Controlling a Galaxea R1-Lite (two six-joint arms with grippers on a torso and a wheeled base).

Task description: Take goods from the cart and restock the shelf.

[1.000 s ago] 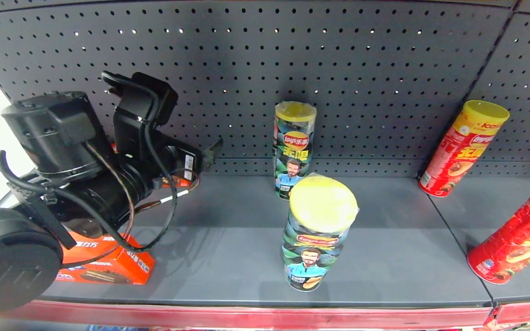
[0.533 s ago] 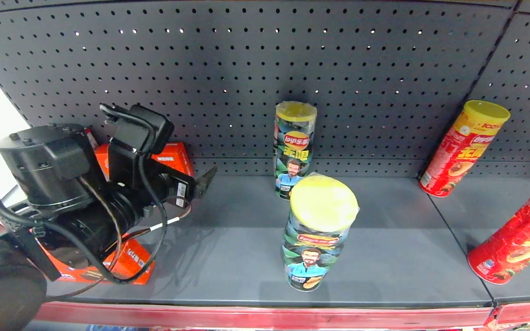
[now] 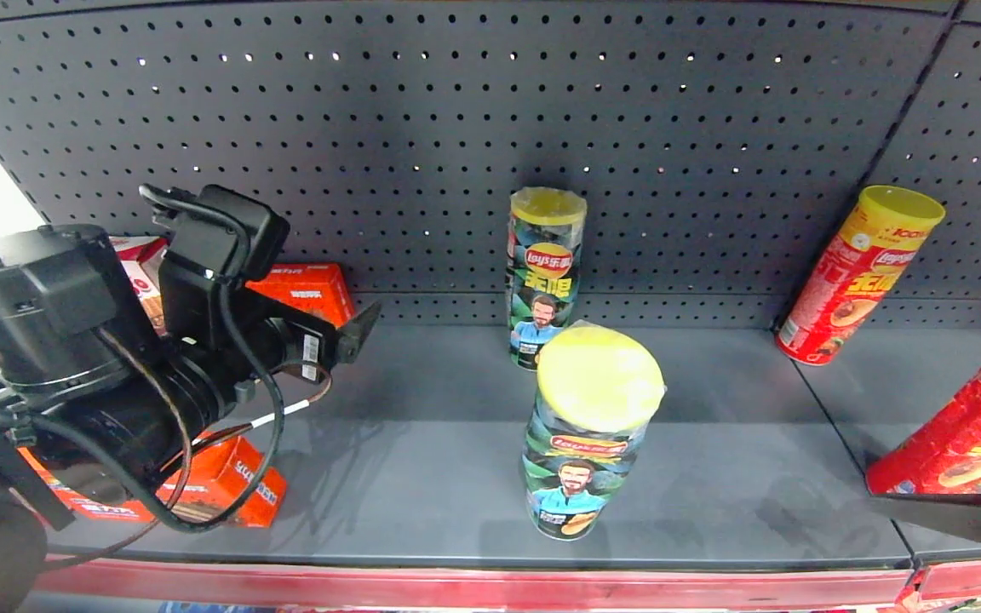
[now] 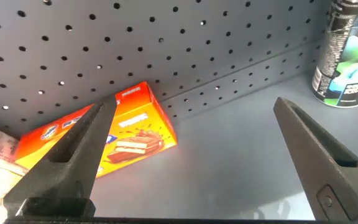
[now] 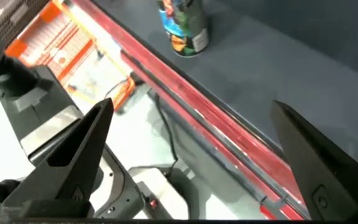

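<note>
The left hand (image 4: 194,104) hung spread wide and empty above the shelf (image 3: 422,443). The orange box (image 4: 114,140) lay just ahead of it, against the pegboard back (image 3: 456,128). The right hand (image 5: 191,109), also spread and empty, hung by the shelf's red front edge (image 5: 241,140).

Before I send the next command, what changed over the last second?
The left claw, open and empty, drew back leftward and toward the robot, uncovering the rear orange box. The right claw has come in at the head view's lower right. The front orange box, rear green can, front green can, rear red can and front red can stayed put.
</note>
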